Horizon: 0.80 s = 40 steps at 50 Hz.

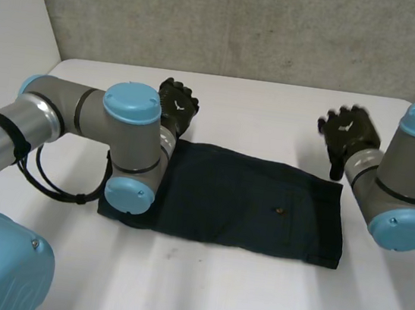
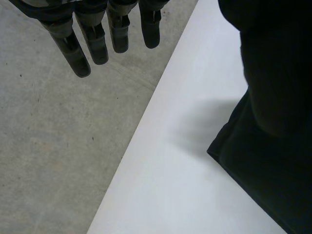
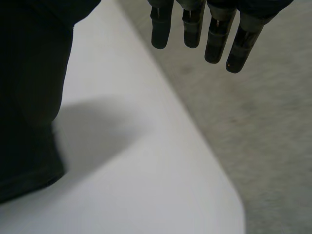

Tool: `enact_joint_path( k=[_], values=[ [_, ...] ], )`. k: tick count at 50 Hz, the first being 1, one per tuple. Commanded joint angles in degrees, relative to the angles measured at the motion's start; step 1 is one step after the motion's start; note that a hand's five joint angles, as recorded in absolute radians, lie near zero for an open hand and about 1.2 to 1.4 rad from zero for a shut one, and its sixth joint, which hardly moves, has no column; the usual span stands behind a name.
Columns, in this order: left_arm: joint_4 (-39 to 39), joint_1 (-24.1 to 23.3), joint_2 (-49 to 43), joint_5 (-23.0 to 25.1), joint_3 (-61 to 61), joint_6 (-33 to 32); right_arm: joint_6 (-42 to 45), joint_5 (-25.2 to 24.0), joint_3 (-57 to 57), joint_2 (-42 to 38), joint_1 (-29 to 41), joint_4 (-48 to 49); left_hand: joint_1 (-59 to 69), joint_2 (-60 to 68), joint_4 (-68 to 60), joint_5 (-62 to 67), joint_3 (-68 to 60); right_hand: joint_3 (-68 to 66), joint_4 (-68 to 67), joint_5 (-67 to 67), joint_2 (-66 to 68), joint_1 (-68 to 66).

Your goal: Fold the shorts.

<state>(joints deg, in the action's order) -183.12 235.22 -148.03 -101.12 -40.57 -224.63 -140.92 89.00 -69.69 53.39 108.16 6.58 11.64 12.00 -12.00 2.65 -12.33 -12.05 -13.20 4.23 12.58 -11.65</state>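
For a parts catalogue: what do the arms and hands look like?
Both the left arm and right arm are grey tubes with round light-blue caps. The left hand and right hand are black, each with a white mark on its back.

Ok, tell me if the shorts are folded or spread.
Folded in half: the shorts form one dark rectangle on the table. One leg lies over the other.

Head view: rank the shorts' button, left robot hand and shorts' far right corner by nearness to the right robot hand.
1. Shorts' far right corner, just beside the right robot hand.
2. Button, mid-cloth.
3. Left robot hand, at the opposite end.
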Motion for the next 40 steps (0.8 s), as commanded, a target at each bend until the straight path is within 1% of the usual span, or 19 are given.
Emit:
enact_joint_path(
  k=[1, 2, 5, 6, 8, 9, 10, 12, 13, 17, 21, 24, 29, 32, 35, 36, 37, 40],
  values=[
    [0.75, -0.73, 7.65, -3.12, -6.96, 1.73, -7.26, -0.58, -7.91, 10.32, -0.23, 3.26, 0.26, -0.1, 0.1, -0.75, 0.44, 2.05, 3.2, -4.23, -2.58, 1.65],
    [0.84, -0.55, 11.06, -3.04, -10.98, 3.65, -8.31, -1.28, -10.62, 12.33, -0.23, 3.17, 0.59, 0.23, -0.23, -0.42, 0.1, 2.05, 3.2, -4.23, -2.58, 1.65],
    [0.4, -0.03, 16.44, -2.42, -17.85, 7.61, -9.64, -2.95, -15.2, 16.03, -0.32, 2.56, 0.6, 0.23, -0.23, -0.41, 0.1, 2.05, 3.2, -4.23, -2.58, 1.65],
    [0.14, 0.24, 20.02, -1.64, -21.88, 10.5, -10.25, -4.26, -18.35, 19.18, -0.41, 1.43, 0.6, 0.23, -0.23, -0.41, 0.1, 2.05, 3.2, -4.23, -2.58, 1.65],
    [0.05, 0.41, 23.03, -0.49, -25.5, 13.41, -10.95, -5.58, -21.35, 22.01, -0.5, -0.25, 0.6, 0.23, -0.23, -0.41, 0.1, 2.05, 3.2, -4.23, -2.58, 1.65],
    [-0.04, 0.5, 24.79, 0.64, -27.87, 15.34, -12.0, -7.16, -24.32, 24.2, -0.58, -2.0, 0.6, 0.23, -0.23, -0.41, 0.1, 2.05, 3.2, -4.23, -2.58, 1.65],
    [-0.04, 0.68, 26.72, 2.14, -30.5, 17.71, -12.71, -7.96, -25.83, 24.83, -0.76, -2.54, 0.6, 0.23, -0.23, -0.41, 0.1, 2.05, 3.2, -4.23, -2.58, 1.65],
    [-0.04, 0.94, 28.75, 3.99, -33.59, 20.36, -14.2, -9.36, -28.82, 25.27, -1.72, -3.33, 0.6, 0.23, -0.23, -0.41, 0.1, 0.82, 1.97, -3.0, -1.34, 0.41],
    [-0.13, 1.47, 30.41, 5.82, -36.65, 22.72, -15.52, -10.85, -31.71, 25.54, -2.68, -3.51, 0.76, 0.4, -0.4, -0.25, -0.07, -5.04, -3.89, 2.86, 4.51, -5.44],
    [-0.22, 3.22, 33.23, 8.47, -42.37, 25.99, -17.19, -13.49, -37.87, 25.45, -4.01, -2.2, 1.27, 0.91, -0.91, 0.26, -0.57, -11.97, -10.82, 9.79, 11.45, -12.37],
    [-1.53, 3.58, 33.94, 8.57, -45.81, 26.52, -17.37, -14.73, -41.57, 25.19, -4.97, 2.62, 1.27, 0.91, -0.91, 0.26, -0.57, -15.34, -14.19, 13.16, 14.82, -15.74],
    [-3.11, 3.75, 34.03, 8.48, -47.49, 26.43, -17.29, -14.64, -42.63, 24.49, -5.59, 4.49, 1.44, 1.07, -1.07, 0.43, -0.74, -18.38, -17.23, 16.2, 17.86, -18.78],
    [-5.84, 4.72, 34.21, 8.48, -49.77, 26.43, -16.58, -14.29, -42.38, 19.14, -6.29, 6.77, 1.44, 1.08, -1.08, 0.43, -0.74, -23.74, -22.6, 21.56, 23.22, -24.15],
    [-6.37, 4.81, 34.12, 8.48, -50.22, 26.43, -16.32, -14.2, -41.85, 17.54, -6.82, 6.95, 1.44, 1.08, -1.08, 0.43, -0.74, -26.44, -25.3, 24.26, 25.92, -26.85],
    [-6.54, 4.81, 34.12, 8.57, -50.39, 26.52, -15.71, -14.2, -41.14, 16.22, -7.35, 7.04, 1.44, 1.08, -1.08, 0.43, -0.74, -41.37, -40.22, 39.19, 40.85, -41.77],
    [-6.54, 4.81, 34.12, 8.57, -50.48, 26.52, -15.53, -14.2, -40.97, 15.96, -7.44, 7.04, 1.44, 1.08, -1.08, 0.43, -0.74, -51.42, -50.27, 49.24, 50.9, -51.82],
    [-6.54, 4.81, 34.12, 8.57, -50.48, 26.52, -15.35, -14.12, -40.71, 15.96, -7.87, 7.04, 1.44, 1.08, -1.08, 0.43, -0.74, -67.78, -66.63, 65.6, 67.26, -68.18],
    [-6.63, 4.81, 34.21, 8.57, -50.48, 26.52, -15.18, -14.03, -40.44, 16.4, -9.37, 7.04, 1.44, 1.08, -1.08, 0.43, -0.74, -67.95, -66.8, 65.77, 67.42, -68.35]
  ],
)
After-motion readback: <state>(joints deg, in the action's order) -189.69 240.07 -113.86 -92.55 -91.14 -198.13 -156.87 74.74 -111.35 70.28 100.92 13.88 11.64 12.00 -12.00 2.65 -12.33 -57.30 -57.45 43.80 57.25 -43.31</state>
